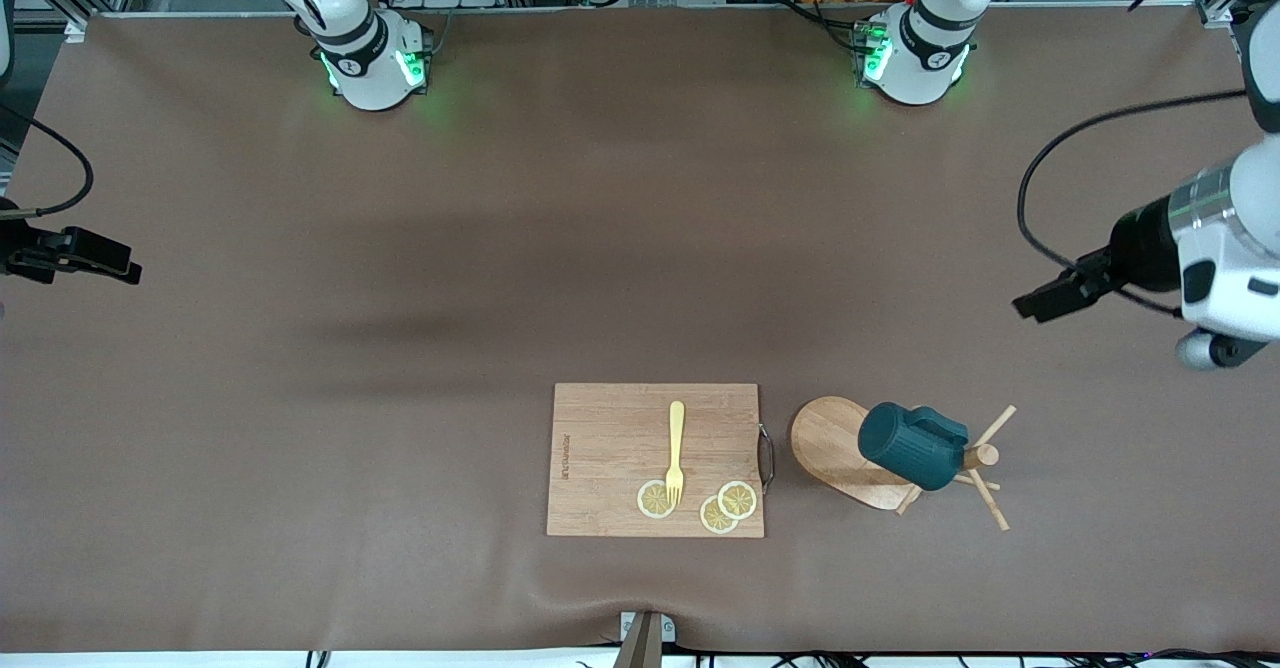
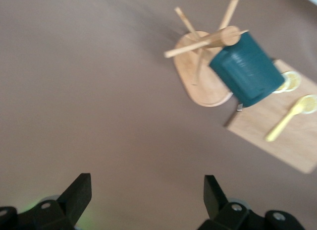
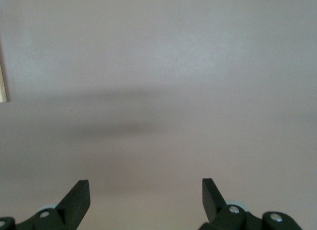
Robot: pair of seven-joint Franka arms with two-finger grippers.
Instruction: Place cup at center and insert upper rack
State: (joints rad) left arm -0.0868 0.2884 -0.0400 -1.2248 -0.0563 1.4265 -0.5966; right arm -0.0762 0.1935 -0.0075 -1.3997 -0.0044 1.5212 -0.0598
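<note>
The dark teal cup hangs on the light wooden mug tree, which stands on its oval base beside the cutting board, toward the left arm's end. Both also show in the left wrist view: the cup and the tree, well away from the fingers. My left gripper is open and empty over bare table near the left arm's end; it shows in its wrist view. My right gripper is open and empty over the table at the right arm's end; it shows in its wrist view.
A rectangular wooden cutting board lies near the front edge with a yellow fork and three lemon slices on it. The board also shows in the left wrist view. Brown table mat spreads between the arms' bases and the board.
</note>
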